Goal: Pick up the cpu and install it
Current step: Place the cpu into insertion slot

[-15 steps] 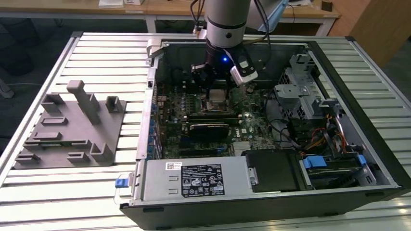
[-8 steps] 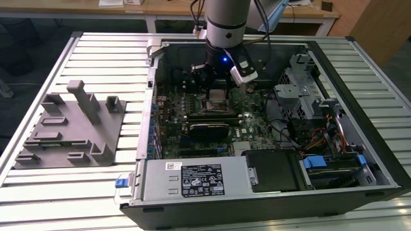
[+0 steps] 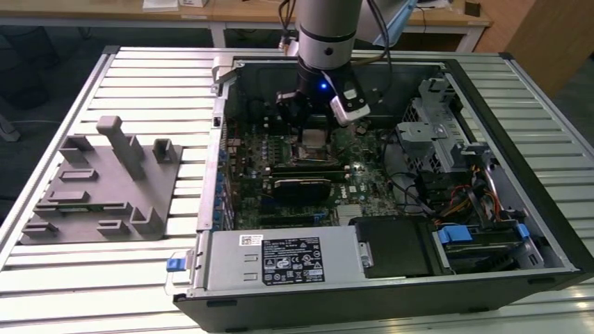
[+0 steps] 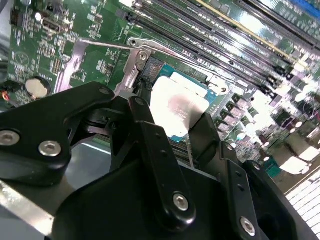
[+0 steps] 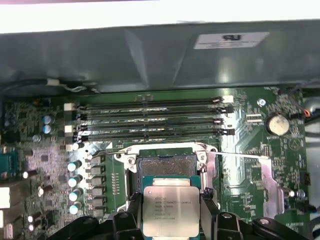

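Observation:
The cpu (image 5: pixel 170 207) is a small square chip with a pale silver top, and my gripper (image 5: pixel 171 220) is shut on it, one black finger against each of two opposite edges. It hangs just over the motherboard, partly overlapping the open black socket frame (image 5: pixel 167 164), whose metal lever (image 5: pixel 240 156) is swung aside. In the second wrist view the cpu (image 4: pixel 177 102) shows between the fingers (image 4: pixel 145 127) above the socket's metal bracket (image 4: pixel 137 62). In the exterior view the gripper (image 3: pixel 316 118) reaches down into the open computer case, over the socket (image 3: pixel 314 145).
Memory slots (image 5: pixel 150 120) run beside the socket, under the case wall (image 5: pixel 160 55). Capacitors (image 5: pixel 75 172) stand close by. The case (image 3: pixel 390 278) holds a drive cage (image 3: pixel 436 132) and cables (image 3: pixel 464 202). A grey fixture (image 3: pixel 102 181) lies on the slatted table at the exterior view's left.

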Robot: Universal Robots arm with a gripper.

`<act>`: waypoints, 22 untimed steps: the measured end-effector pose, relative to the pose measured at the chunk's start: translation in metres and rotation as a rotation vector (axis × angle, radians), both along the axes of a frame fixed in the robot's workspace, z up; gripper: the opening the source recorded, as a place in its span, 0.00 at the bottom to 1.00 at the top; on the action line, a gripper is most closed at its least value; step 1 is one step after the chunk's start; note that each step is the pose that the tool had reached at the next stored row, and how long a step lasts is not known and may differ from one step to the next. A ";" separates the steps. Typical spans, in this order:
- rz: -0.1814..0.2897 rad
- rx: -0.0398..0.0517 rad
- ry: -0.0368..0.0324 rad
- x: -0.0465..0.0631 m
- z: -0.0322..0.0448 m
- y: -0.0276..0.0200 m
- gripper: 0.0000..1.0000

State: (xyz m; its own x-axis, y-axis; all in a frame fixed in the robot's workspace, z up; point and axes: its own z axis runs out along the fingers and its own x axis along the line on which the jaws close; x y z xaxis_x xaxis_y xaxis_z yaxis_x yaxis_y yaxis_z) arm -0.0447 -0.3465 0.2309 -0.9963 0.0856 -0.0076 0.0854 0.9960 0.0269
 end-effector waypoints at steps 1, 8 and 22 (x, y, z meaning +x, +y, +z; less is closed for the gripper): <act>-0.018 0.0000 0.0000 0.000 0.0000 0.0000 0.55; -0.145 0.0000 0.0000 0.000 -0.0002 0.0000 0.55; -0.400 -0.0001 0.0000 0.000 -0.0014 0.0000 0.55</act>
